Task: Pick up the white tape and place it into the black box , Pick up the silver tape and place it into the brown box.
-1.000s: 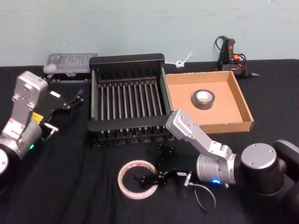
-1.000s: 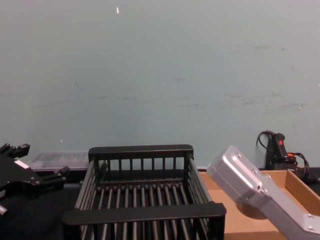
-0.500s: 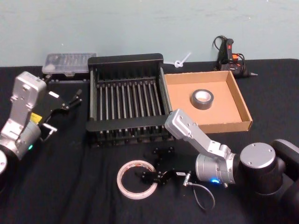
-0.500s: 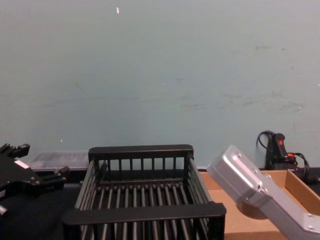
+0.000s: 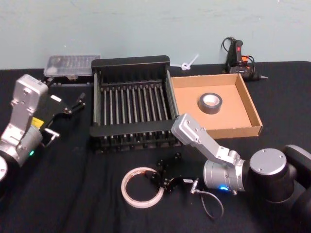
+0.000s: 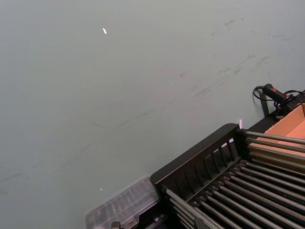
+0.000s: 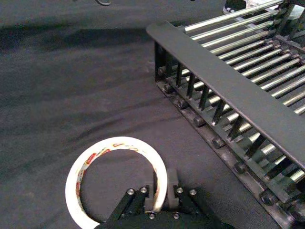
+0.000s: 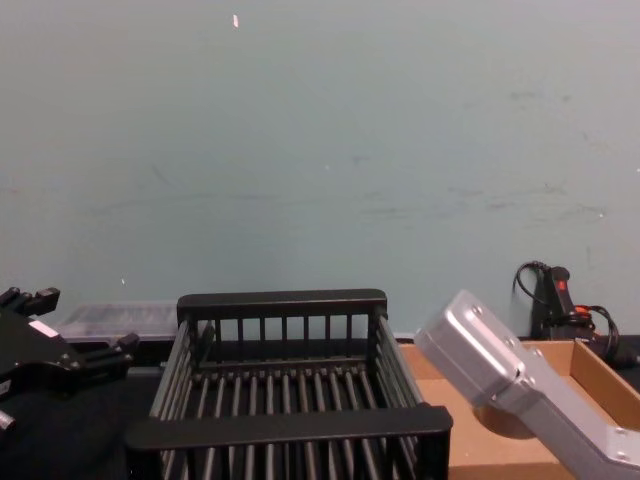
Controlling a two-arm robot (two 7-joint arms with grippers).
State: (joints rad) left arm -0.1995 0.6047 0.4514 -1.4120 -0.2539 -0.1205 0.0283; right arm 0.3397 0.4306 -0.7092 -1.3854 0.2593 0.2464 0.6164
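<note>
Head view, white tape (image 5: 142, 187): flat wide roll lying on the black counter (image 5: 73, 194) in front of the black box (image 5: 131, 109).
Head view, right end effector (image 5: 160, 178): low over the roll's right edge, fingers pinched on the band.
Head view, silver tape (image 5: 211, 103): small thick grey roll with a pale core, lying inside the brown box (image 5: 249, 108), which sits touching the black box's right side.
Head view, left end effector (image 5: 73, 105): held off to the left of the black box, fingers apart, holding nothing.
Left wrist view: slatted black box (image 6: 200, 162) with the brown box's wall (image 6: 286, 126) beyond it.
Right wrist view, white tape (image 7: 76, 183): red-orange print runs round the inner ring, too small to read.
Right wrist view, right end effector (image 7: 161, 188): one finger inside the ring, one outside, closed on the band.
Chest view: black box (image 8: 285, 428) in the middle, left end effector (image 8: 90, 355) at its left, brown box (image 8: 590, 370) at right.
</note>
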